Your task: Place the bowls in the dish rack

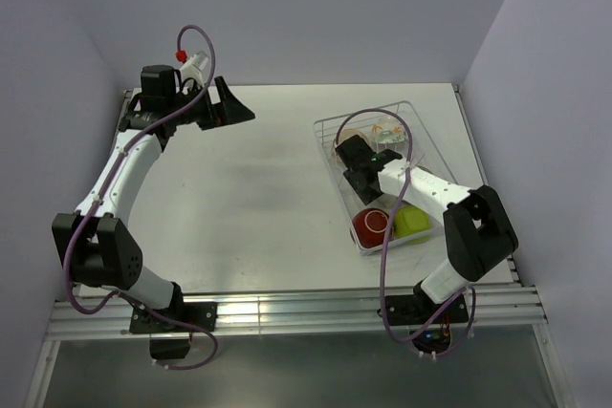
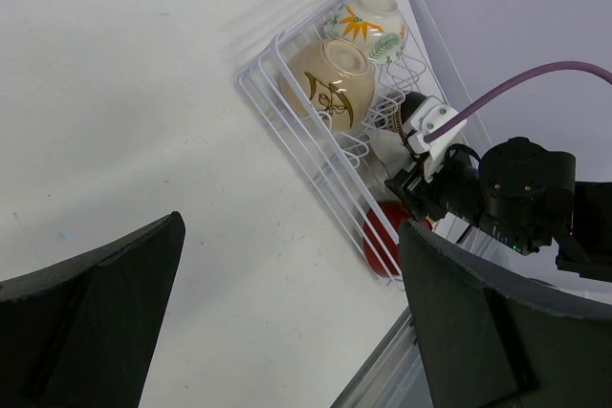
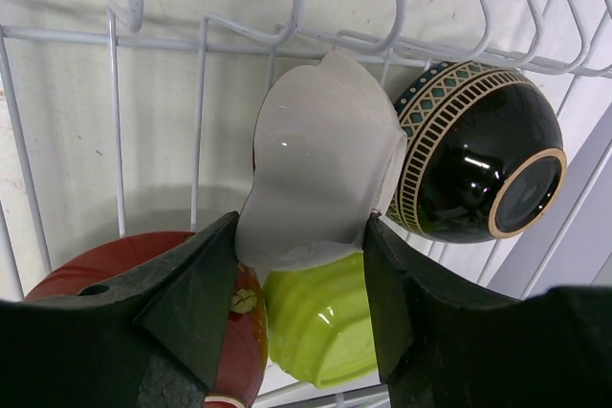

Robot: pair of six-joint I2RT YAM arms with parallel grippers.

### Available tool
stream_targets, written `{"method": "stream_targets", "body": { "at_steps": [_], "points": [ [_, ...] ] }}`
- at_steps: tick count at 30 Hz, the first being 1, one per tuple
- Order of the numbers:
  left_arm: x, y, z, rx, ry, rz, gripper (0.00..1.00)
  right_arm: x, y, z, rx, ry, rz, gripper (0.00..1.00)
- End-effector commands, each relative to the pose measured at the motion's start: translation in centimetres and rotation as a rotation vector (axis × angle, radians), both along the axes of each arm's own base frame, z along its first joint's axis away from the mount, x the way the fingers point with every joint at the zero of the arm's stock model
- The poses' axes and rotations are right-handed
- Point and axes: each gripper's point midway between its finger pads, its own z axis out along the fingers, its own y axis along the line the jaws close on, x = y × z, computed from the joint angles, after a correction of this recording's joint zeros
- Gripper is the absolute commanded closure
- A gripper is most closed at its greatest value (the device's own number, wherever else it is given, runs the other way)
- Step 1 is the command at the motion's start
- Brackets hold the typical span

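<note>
The white wire dish rack (image 1: 328, 161) lies at the right of the table. My right gripper (image 3: 301, 231) is inside it, opening around the white squarish bowl (image 3: 316, 179), one finger on each side. Right of that bowl lies the dark brown bowl (image 3: 478, 160) with a patterned band. Under it are the yellow-green bowl (image 3: 320, 317) and the red bowl (image 3: 124, 247). The cream bowl with orange flowers (image 2: 368, 21) and a tan patterned bowl (image 2: 333, 83) stand at the rack's far end. My left gripper (image 1: 229, 102) is open and empty at the far left.
Bare white table (image 1: 239, 198) lies between the arms. Grey walls close in the back and both sides. The right arm's purple cable (image 1: 384, 265) loops over the rack's near end. A metal rail (image 1: 287, 312) runs along the near edge.
</note>
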Motion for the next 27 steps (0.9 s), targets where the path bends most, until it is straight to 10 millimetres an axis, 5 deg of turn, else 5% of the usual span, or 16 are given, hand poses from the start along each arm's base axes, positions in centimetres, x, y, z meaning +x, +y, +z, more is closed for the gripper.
{"method": "stream_targets", "body": {
  "at_steps": [1,3,6,15,22,27],
  "points": [
    [-0.2,0.2,1.6,-0.015,-0.050,0.008,0.01,0.8,1.2,0.0,0.036,-0.026,0.018,0.41],
    [-0.2,0.2,1.5,-0.017,-0.050,0.005,0.01,0.7,1.6,0.2,0.058,-0.018,0.021,0.39],
    [-0.3,0.3,1.6,-0.016,-0.050,0.008,0.00,0.6,2.0,0.7,0.079,-0.016,0.022,0.19],
    [-0.4,0.5,1.9,-0.018,-0.064,0.011,0.01,0.8,3.2,1.8,0.148,-0.026,0.033,0.14],
    [-0.7,0.6,2.3,-0.020,-0.075,0.010,0.01,2.2,4.2,5.8,0.218,-0.125,0.046,0.14],
    [-0.9,1.2,2.6,-0.011,-0.087,0.015,0.00,3.1,4.2,10.4,0.315,-0.244,0.071,0.00]
  ]
}}
